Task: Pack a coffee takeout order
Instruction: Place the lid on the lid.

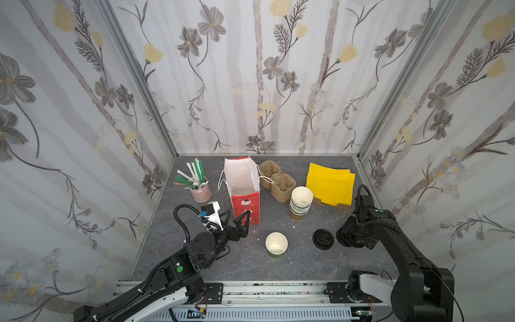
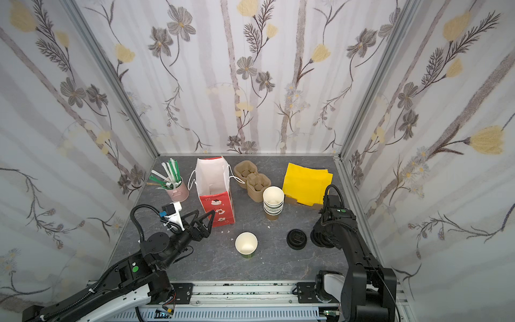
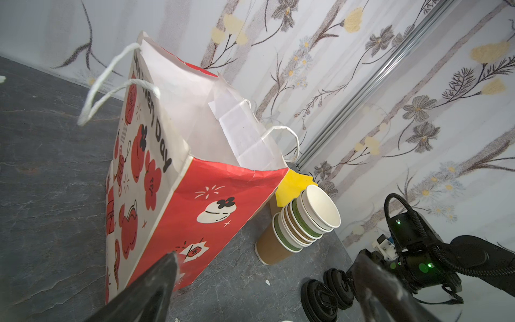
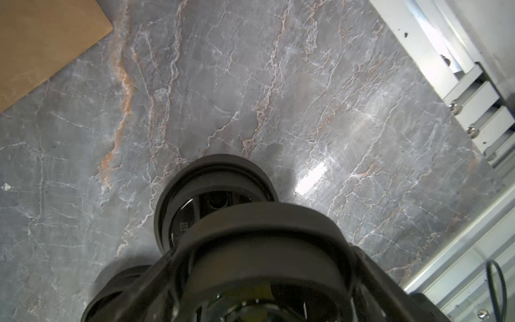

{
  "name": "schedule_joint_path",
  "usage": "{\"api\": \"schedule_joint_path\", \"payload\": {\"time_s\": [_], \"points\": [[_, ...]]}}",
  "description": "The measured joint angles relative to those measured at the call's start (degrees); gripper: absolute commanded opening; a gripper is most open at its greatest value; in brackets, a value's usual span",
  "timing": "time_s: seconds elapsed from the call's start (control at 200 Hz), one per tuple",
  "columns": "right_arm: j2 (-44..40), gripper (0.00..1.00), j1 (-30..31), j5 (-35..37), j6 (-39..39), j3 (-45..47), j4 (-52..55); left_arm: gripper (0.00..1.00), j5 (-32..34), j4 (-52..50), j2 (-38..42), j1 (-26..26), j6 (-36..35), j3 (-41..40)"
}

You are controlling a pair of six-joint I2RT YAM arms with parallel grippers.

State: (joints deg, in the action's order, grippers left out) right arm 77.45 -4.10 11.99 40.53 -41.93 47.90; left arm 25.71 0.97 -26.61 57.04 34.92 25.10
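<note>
The right claw (image 4: 264, 248) is low over the table (image 4: 278, 97) at the right side. Its jaws are spread wide and clamped across a black lid (image 4: 264, 220) — in the right wrist view the fingers meet its rim on both sides. Close behind it is a second lid (image 4: 211, 172), partly covered by the clamped one. A flat lid (image 1: 323, 239) lies on the table just beside that cluster, toward the middle.

Between the two arms a lone paper cup (image 1: 276, 244) stands upright and uncovered, with nothing between it and the flat lid. Behind it the stack of cups (image 1: 301, 202) leans a little. Further back are the pulp cup carrier (image 1: 274, 181) and, at the back right, the yellow napkins (image 1: 330, 182) on a piece of cardboard (image 1: 342, 207).

The red paper bag (image 1: 245, 195) stands open-mouthed left of the carrier. Further left, a pink bucket (image 1: 201, 192) holds the green straws (image 1: 198, 170).

The left claw (image 1: 239, 214) hovers at the bag's near lower corner, jaws fully apart and empty — whether a fingertip touches the paper cannot be told.
</note>
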Motion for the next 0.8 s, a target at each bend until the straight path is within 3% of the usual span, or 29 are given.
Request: {"api": "schedule_joint_path", "payload": {"time_s": [0.325,0.799], "points": [[4.74,0.88,-0.42,-4.2,-1.64,-0.17,-3.48,1.0,0.22,0.0,-0.07,-0.28,0.0,-0.15],[6.86,0.91,2.49,-4.17,-2.67,-0.66,-5.35,1.0,0.15,0.0,-0.37,-1.18,0.0,-0.33]]}}
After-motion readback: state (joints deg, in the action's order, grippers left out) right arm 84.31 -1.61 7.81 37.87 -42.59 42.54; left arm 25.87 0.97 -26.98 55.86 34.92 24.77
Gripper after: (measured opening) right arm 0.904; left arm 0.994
